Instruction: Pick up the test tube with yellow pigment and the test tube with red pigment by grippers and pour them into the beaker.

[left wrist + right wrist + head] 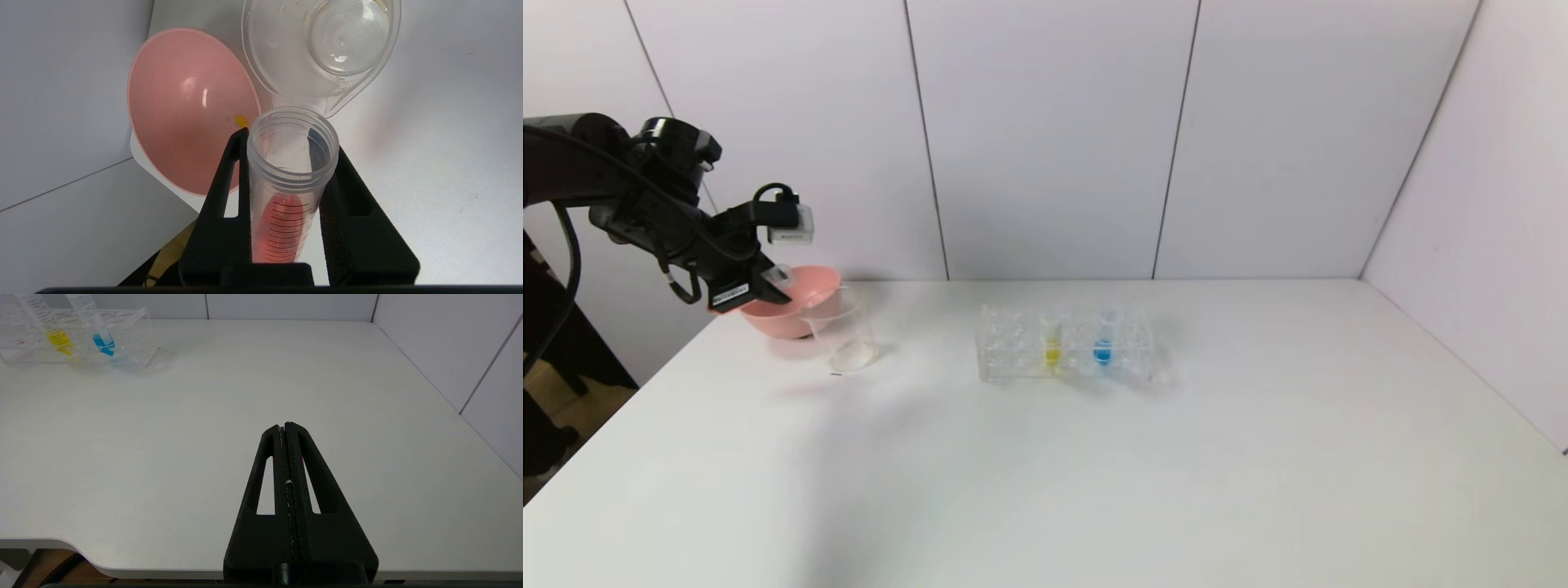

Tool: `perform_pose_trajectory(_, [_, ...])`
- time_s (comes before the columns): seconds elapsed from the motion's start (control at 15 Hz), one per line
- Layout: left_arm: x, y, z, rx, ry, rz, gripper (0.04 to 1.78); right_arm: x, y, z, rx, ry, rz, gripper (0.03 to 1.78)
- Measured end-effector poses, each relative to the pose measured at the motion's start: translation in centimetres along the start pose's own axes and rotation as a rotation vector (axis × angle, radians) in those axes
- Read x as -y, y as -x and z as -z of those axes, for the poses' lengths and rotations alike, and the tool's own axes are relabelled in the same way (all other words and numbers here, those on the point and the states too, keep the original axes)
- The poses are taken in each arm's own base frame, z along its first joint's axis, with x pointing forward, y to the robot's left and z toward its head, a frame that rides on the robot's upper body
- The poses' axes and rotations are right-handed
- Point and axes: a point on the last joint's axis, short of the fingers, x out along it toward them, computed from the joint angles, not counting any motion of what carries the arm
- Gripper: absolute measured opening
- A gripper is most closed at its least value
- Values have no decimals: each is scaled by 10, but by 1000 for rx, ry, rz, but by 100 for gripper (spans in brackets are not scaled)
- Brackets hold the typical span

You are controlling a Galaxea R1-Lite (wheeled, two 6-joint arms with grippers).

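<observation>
My left gripper (pixel 766 286) is shut on the test tube with red pigment (pixel 286 204), a clear graduated tube with red-orange liquid lying along its lower part. It holds the tube tilted in the air, the open mouth toward the clear beaker (pixel 848 333), which looks empty in the left wrist view (pixel 261 69). The test tube with yellow pigment (pixel 1052 341) stands upright in the clear rack (pixel 1013 347), and shows in the right wrist view (pixel 57 335). My right gripper (pixel 284 425) is shut and empty, low over the table's near right part, out of the head view.
A pink bowl (pixel 796 314) stands right behind and left of the beaker, touching it; a small yellow speck (pixel 241 120) lies inside. A blue-liquid tube (pixel 1103 345) stands in the rack beside the yellow one. White walls close the table's (pixel 1176 457) back and right.
</observation>
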Motion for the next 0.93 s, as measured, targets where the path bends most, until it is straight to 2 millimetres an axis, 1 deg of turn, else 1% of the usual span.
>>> perform_pose_trajectory(0.27, [2, -2, -5, -49, -5, -12, 48, 0, 0, 0, 0, 0, 0, 11])
perform_pose_trajectory(0.53, [5, -5, -14, -96, -10, -26, 48, 0, 0, 0, 0, 0, 0, 11])
perform_pose_trajectory(0.93, [6, -7, -18, -131, -3, -38, 49, 0, 0, 0, 0, 0, 0, 11])
